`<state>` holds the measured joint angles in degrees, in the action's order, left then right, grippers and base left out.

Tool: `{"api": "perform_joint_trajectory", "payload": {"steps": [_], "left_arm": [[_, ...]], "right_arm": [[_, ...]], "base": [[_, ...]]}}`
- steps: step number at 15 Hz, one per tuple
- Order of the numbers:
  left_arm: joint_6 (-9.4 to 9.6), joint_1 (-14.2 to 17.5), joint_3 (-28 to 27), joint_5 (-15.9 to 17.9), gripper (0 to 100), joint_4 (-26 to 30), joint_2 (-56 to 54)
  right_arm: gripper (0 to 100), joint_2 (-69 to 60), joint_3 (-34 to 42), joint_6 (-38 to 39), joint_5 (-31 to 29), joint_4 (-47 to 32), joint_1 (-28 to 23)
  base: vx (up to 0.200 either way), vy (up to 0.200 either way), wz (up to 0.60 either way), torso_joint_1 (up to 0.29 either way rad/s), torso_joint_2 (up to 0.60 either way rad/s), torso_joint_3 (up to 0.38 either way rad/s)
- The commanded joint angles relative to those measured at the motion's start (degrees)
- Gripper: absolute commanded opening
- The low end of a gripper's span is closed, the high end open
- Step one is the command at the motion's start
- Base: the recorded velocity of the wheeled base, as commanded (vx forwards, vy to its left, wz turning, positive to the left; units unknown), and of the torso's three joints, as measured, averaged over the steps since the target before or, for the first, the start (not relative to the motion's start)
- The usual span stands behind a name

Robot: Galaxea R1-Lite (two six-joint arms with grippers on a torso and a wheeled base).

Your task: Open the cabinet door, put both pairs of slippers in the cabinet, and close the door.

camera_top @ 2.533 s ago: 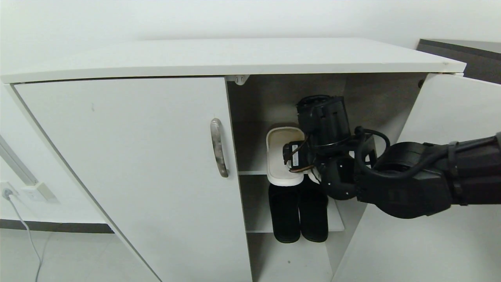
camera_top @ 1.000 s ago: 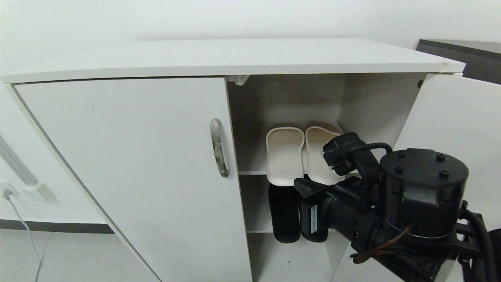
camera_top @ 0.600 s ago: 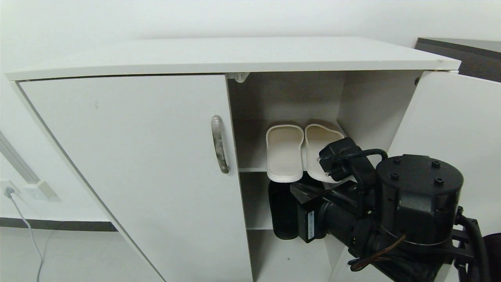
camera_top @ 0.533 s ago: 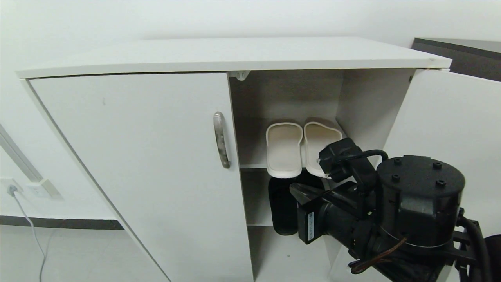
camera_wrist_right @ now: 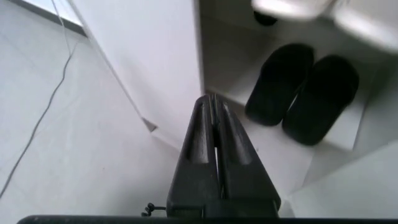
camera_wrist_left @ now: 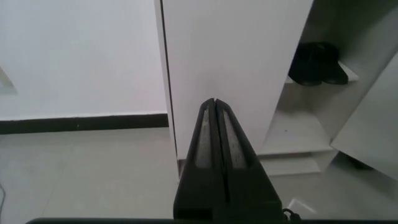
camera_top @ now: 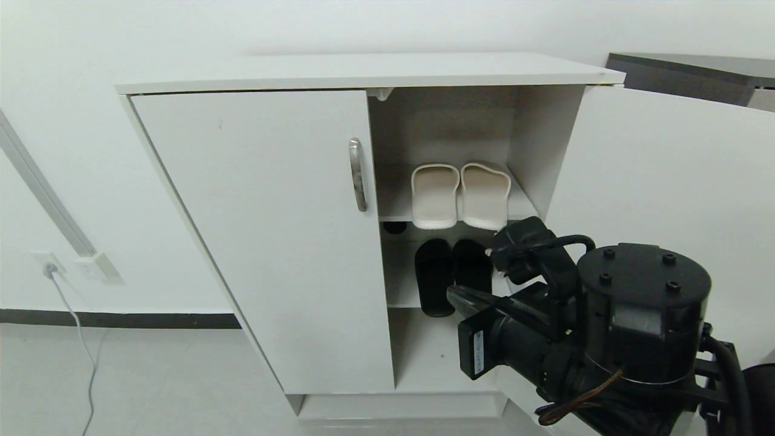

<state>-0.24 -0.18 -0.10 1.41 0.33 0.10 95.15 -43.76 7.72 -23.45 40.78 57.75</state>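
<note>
Right gripper [camera_wrist_right: 215, 99] has left the cabinet [camera_top: 254, 242], fingers pressed together, half-hiding 1 black slipper [camera_top: 473, 264].

door [camera_top: 666, 200] open, white slippers [camera_top: 460, 194] above black slippers [camera_top: 451, 272]

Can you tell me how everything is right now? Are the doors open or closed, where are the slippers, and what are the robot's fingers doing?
Right cabinet door: open wide.
Left cabinet door: shut.
White slippers: side by side on the upper shelf.
Black slippers: side by side on the middle shelf.
Left gripper: fingers shut, holding nothing.
Right gripper: fingers shut, holding nothing.
Wall plug: plugged in.
</note>
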Motion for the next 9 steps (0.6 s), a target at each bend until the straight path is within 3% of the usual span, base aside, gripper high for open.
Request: {"api": "perform_joint_trajectory", "payload": {"steps": [1,7,9], "left_arm": [[-0.02,0.0,0.0,0.0,0,0.0,0.0],[-0.02,0.0,0.0,0.0,0,0.0,0.0],[-0.11,0.0,0.0,0.0,0,0.0,0.0]], "right_arm": [[0,0.9,0.1,0.0,0.0,0.1,-0.2],[0,1.3,1.1,-1.1,0.0,0.5,-0.6],[0,1.4,1.3,-1.2,0.0,1.1,-0.6]], "base": [[-0.200,0.000,0.00,0.002,0.01,0.002],[-0.200,0.000,0.00,0.002,0.01,0.000],[0.000,0.000,0.00,0.000,0.00,0.000]]}}
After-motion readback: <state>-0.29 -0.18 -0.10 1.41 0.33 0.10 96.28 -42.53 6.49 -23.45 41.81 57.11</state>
